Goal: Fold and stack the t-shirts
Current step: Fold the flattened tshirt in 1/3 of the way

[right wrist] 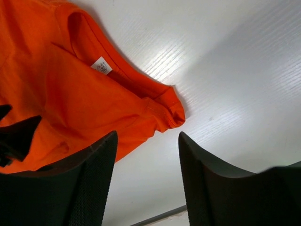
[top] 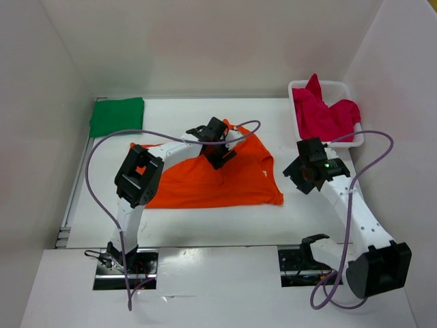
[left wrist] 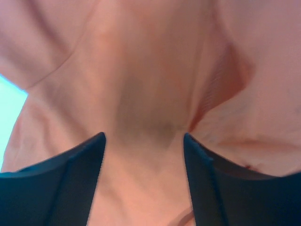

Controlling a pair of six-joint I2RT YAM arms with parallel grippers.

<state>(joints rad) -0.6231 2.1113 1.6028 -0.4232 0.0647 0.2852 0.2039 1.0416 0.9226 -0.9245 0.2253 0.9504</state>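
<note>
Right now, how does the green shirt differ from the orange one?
The green shirt is folded into a small neat rectangle; the orange shirt lies spread out and rumpled. The green shirt sits alone at the table's far left corner; the orange shirt is mid-table under the left gripper. Both are plain cloth.

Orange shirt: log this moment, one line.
orange shirt: spread | left gripper: open, over it | right gripper: open, empty | green shirt: folded | red shirt: in basket

Bright even light, left wrist view blurred and washed pale, glare on the table (right wrist: 188, 61)
</note>
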